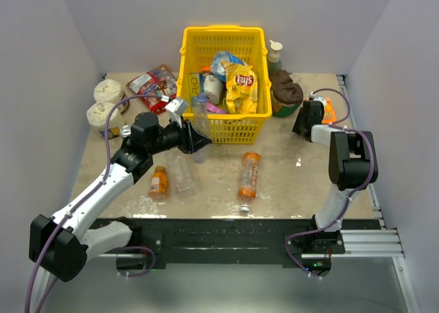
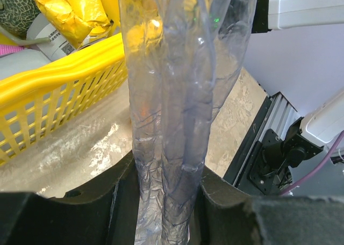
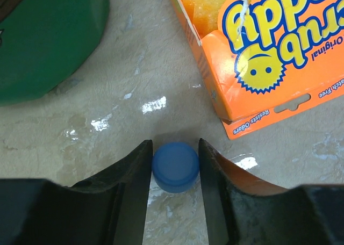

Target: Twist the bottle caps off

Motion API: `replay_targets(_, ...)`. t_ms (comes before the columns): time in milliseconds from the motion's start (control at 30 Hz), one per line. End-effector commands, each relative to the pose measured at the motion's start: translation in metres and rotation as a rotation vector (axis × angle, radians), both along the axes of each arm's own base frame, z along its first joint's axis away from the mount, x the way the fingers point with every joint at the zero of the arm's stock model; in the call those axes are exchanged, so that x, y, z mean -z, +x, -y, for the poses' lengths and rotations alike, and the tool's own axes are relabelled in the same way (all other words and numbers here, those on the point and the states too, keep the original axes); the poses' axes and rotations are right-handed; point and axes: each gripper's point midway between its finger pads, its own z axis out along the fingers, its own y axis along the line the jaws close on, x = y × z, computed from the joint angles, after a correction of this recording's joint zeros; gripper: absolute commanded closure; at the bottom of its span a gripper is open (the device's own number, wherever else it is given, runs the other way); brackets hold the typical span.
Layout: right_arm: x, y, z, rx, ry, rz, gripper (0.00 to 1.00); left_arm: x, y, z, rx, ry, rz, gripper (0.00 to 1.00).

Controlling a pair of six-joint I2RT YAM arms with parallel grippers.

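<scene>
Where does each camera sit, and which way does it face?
Top external: above and behind the bases, looking down on the table; both arms show.
Left wrist: along the left fingers, shut on the clear bottle.
Right wrist: down between the right fingers, which are open around a blue cap.
Shared: top and left wrist both show the yellow basket.

White links and chunky black joints make up both my arms (image 1: 96, 196). Purple cables (image 2: 322, 160) loop back from my left pincer (image 1: 195, 140) and my right pincer (image 1: 304, 121). My fingers (image 3: 129, 191) are matte black and broad, narrowing toward the tips.
</scene>
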Motion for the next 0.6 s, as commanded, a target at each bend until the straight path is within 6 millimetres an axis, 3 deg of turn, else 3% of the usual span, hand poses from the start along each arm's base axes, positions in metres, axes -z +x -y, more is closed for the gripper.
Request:
replay_targets(0, -0.009, 0.014, 0.002, -0.021, -0.03, 0.033, 0.52, -0.032, 0.006, 0.002, 0.011, -0.044, 0.085, 0.7)
replay_targets(133, -0.015, 0.021, -0.001, -0.053, -0.034, 0.046, 0.38, -0.034, 0.006, 0.002, 0.009, -0.044, 0.089, 0.71)
replay_targets(400, -0.045, 0.031, 0.0, -0.08, -0.059, 0.086, 0.28, -0.035, 0.004, 0.0, 0.014, -0.032, 0.101, 0.7)
replay_targets(500, -0.077, 0.029, -0.003, -0.092, -0.058, 0.141, 0.27, -0.028, 0.002, 0.0, 0.03, -0.011, 0.094, 0.71)
replay_targets(533, -0.101, 0.028, -0.003, -0.092, -0.054, 0.187, 0.27, -0.026, 0.002, 0.001, 0.036, -0.005, 0.092, 0.71)
replay_targets(567, -0.111, 0.023, -0.005, -0.098, -0.044, 0.198, 0.27, -0.022, 0.0, 0.001, 0.047, 0.002, 0.086, 0.71)
